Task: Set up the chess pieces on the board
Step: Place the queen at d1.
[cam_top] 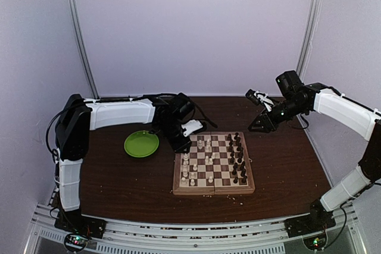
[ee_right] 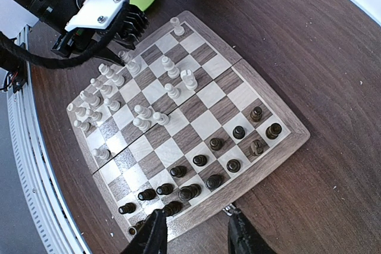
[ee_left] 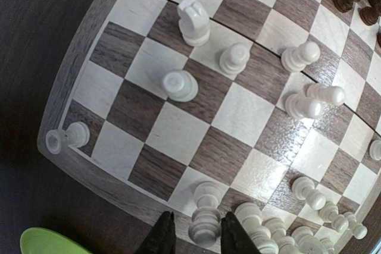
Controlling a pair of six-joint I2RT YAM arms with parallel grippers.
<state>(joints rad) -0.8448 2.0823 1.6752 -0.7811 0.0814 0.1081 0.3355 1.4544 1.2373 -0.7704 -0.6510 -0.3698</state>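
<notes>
Our left gripper (ee_left: 196, 239) stood low over the left edge of the board (ee_left: 149, 111), jaws narrowly apart astride a white piece (ee_left: 205, 225). We could not tell whether the pads actually pinched it. More white pieces (ee_left: 271, 230) crowded just right of its right finger. We judged that any sideways drift or tilted lift could topple them, or let a loosely held piece slip. Our right gripper (ee_right: 196, 236) hung partly open and empty, with the dark pieces (ee_right: 178, 191) just ahead of its fingertips. A careless descent there could scatter that row.
</notes>
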